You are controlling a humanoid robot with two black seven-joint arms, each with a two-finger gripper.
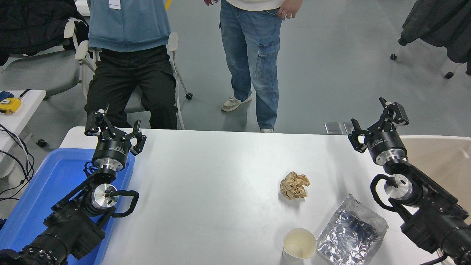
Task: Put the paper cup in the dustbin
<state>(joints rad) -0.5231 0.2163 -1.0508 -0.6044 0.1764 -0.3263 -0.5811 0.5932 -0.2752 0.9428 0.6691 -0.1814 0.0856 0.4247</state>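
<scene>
Cup: a small white paper cup, cream inside. It stands with its open top up, at the near edge of the table, right of the middle. Nothing holds it.
Pouch: a shiny silver foil bag. It lies flat just to the right of the cup, very close. I cannot tell if they touch.
Ball: a scrunched-up brown paper ball. It sits behind the cup, farther from the camera, with bare table between them.
Bin: a big beige bin at the right end of the table. Only part of it shows. The right arm crosses in front of it. It is well apart from the cup.
Right gripper: black. It is up in the air at the far right, over the table edge beside the bin. Its fingers are spread apart and hold nothing. It is far from the cup.
Left gripper: black. It is parked at the left, over the far end of the tray. Its fingers are spread apart too, and hold nothing.
Tray: blue plastic, at the left end of the table, under the left arm.
Table: white and smooth.
People: one sits on a chair behind the table, in a blue top and black trousers. One stands next to them in blue jeans.
</scene>
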